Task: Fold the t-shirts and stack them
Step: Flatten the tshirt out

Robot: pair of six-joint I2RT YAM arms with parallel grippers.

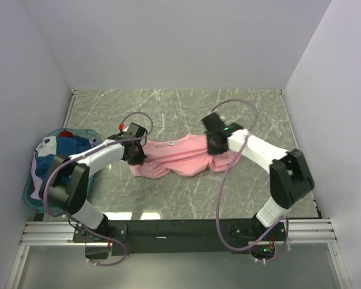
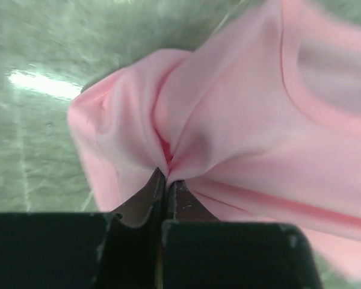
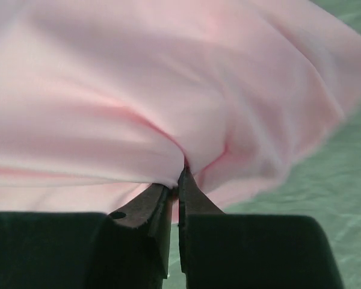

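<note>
— Marbled grey table [image 1: 228,114] underneath; pink t-shirt [image 1: 174,158] rumpled across its middle, strung between both arms.
— And the other t-shirts [image 1: 60,147]?
— Bunched blue, white and red in the teal basket [image 1: 30,195] at the table's left side, well apart from the pink one.
— Handling?
— Soft, light, limp. Creases wherever pinched, with no stiffness to keep a fold; likely to sag in the middle once lifted. Not fragile, hardly slippery.
— Pincers?
— Left gripper [image 1: 135,153] clamped tight on a tuck of cloth not far from the neckline. Right gripper [image 1: 215,143] closed on a gathered fold at the opposite end.
— Better hold?
— Probably at the shoulder seams or hem corners, taken wide apart, so as to pull flat rather than bunch.
</note>
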